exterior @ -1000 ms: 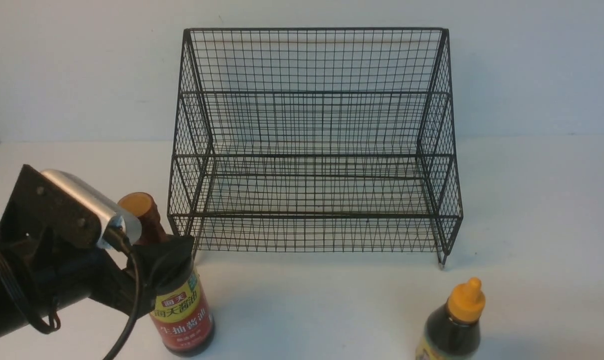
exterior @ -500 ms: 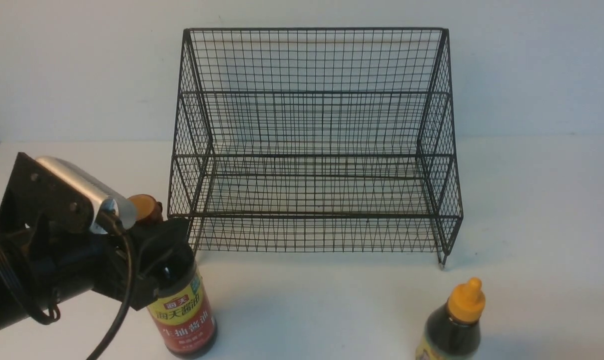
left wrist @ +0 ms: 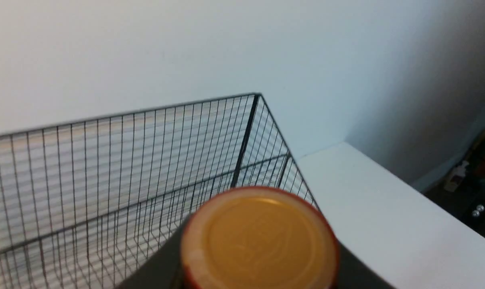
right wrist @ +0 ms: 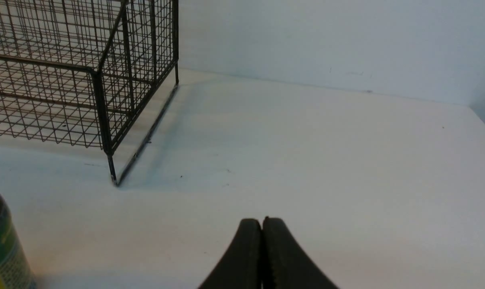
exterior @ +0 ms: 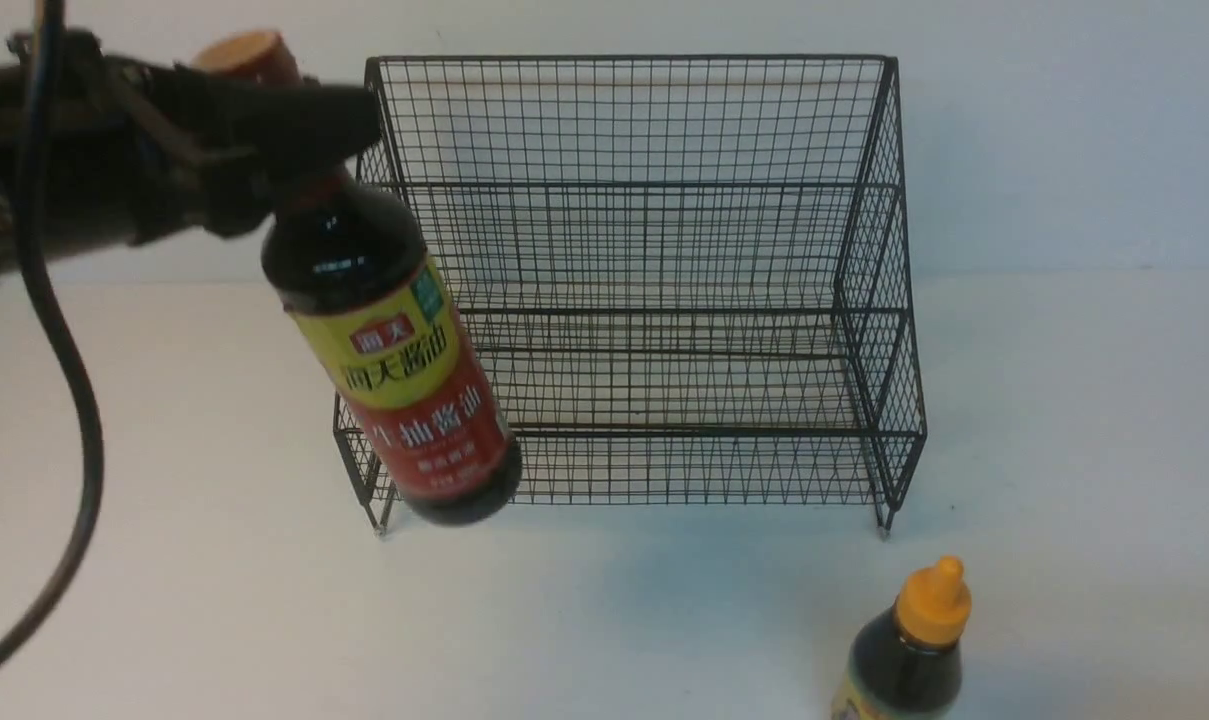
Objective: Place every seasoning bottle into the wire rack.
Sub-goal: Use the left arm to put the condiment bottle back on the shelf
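One tall brown-capped dark-sauce bottle hangs tilted from the left gripper, clamped on its neck, before the left corner of the black wire-mesh rack; clear its front edge, then lower it upright

This looks like a robot lab bench. A plain white table stands against a blank pale wall. A black robot arm with a loose cable fills the upper left, and a wire rack sits centre frame.

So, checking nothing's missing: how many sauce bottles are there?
2. The tall bottle hangs tilted in the left gripper, before the rack; the short bottle stands on the table.
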Robot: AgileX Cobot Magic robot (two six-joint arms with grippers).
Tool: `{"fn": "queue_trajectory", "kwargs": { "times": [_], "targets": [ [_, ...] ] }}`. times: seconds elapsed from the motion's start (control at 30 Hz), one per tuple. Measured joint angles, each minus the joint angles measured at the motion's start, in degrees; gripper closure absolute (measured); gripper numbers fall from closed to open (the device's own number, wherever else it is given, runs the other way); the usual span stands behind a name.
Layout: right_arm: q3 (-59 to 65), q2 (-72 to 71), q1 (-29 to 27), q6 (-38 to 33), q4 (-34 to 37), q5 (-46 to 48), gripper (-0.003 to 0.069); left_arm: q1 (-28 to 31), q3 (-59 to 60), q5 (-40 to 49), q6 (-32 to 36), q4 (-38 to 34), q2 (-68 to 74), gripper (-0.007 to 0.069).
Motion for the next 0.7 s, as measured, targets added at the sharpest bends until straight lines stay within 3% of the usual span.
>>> {"fn": "queue_trajectory", "kwargs": {
  "times": [0.27,0.5,0.7],
  "targets": [
    [0.0,0.0,0.0,0.0,0.0,0.0,0.0673,0.0,-17.2,-2.6,-1.5,2.2,12.6,0.0364],
    [0.0,0.0,0.0,0.0,0.0,0.0,0.0673,-0.2,-23.4,-4.0,-0.9,1.0,22.8,0.0364],
    [0.0,0.0,0.0,0.0,0.0,0.0,0.0673,-0.4,-23.5,-8.3,7.1,-6.4,28.6,0.0364]
  ]
}}
